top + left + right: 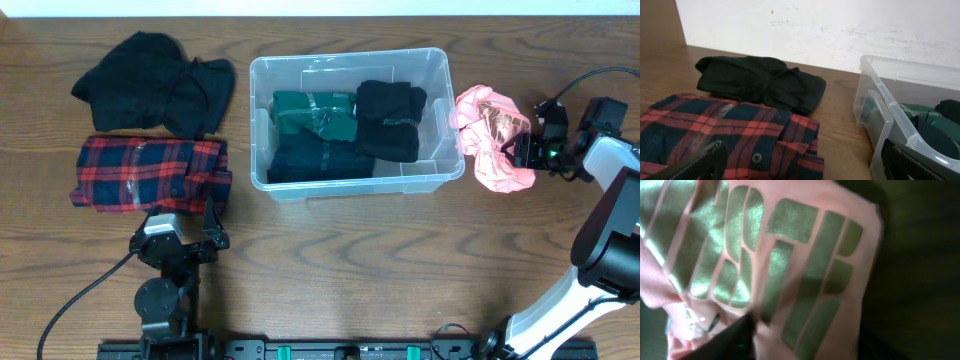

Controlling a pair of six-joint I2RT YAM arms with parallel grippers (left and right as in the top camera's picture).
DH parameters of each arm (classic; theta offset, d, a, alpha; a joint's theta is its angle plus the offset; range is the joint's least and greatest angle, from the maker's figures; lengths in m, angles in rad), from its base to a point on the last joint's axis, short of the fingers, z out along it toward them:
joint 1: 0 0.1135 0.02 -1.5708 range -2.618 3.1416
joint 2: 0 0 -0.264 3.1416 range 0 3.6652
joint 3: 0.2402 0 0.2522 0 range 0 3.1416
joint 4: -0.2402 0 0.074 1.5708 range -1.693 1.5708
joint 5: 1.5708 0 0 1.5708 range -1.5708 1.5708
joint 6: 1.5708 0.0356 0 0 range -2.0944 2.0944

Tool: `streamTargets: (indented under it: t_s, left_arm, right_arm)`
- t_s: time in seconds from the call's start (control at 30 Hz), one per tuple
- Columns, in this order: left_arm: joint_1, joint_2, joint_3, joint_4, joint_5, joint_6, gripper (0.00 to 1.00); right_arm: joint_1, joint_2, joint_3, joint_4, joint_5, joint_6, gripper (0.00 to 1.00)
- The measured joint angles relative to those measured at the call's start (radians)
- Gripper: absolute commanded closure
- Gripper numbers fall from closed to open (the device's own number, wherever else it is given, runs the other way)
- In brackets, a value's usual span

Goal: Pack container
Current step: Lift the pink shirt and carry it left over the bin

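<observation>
The container [345,57], a clear plastic bin, sits in the middle of the wooden table [400,260], with its long side across my front. Three folded garments lie in it: a dark green one [315,112] in the far left part, a dark navy one [315,160] in front of it, and a black one [390,120] filling the right end. To the left of the bin, close beside it, a black garment [155,80] lies bunched at the back and a red plaid shirt [150,172] lies folded in front of it. My left gripper [183,218] is raised at the near edge of that shirt, pointing toward it, and its jaws are spread wide with nothing between them. My left wrist camera looks over the plaid cloth to the bin's corner. My right arm reaches in from the right side, wrist bent toward the bin, and my right gripper [522,150] is against the right edge of a crumpled pink garment with a shiny print [485,130], which lies just beside the bin's right wall. The right wrist camera is filled with that pink cloth and one dark finger [735,340] shows against it. I cannot tell whether those jaws have pinched the cloth.
</observation>
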Motion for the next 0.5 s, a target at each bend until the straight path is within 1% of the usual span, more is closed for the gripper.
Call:
streamTargets:
  t_s: [0.03, 0.1, 0.13, 0.3, 0.5]
  left_arm:
    - [0.0, 0.0, 0.0, 0.0, 0.0, 0.0, 0.02]
    - [0.0, 0.0, 0.0, 0.0, 0.0, 0.0, 0.02]
    - [0.0, 0.0, 0.0, 0.0, 0.0, 0.0, 0.02]
    - [0.0, 0.0, 0.0, 0.0, 0.0, 0.0, 0.02]
    - [0.0, 0.0, 0.0, 0.0, 0.0, 0.0, 0.02]
  right_arm:
    - [0.0, 0.0, -0.003, 0.0, -0.013, 0.009, 0.79]
    - [0.0, -0.002, -0.007, 0.002, -0.039, 0.026, 0.97]
    - [0.0, -0.005, -0.007, 0.005, -0.043, 0.036, 0.99]
    - [-0.003, -0.011, -0.003, -0.004, -0.042, 0.075, 0.99]
    - [-0.002, -0.036, 0.039, -0.077, -0.056, 0.13, 0.99]
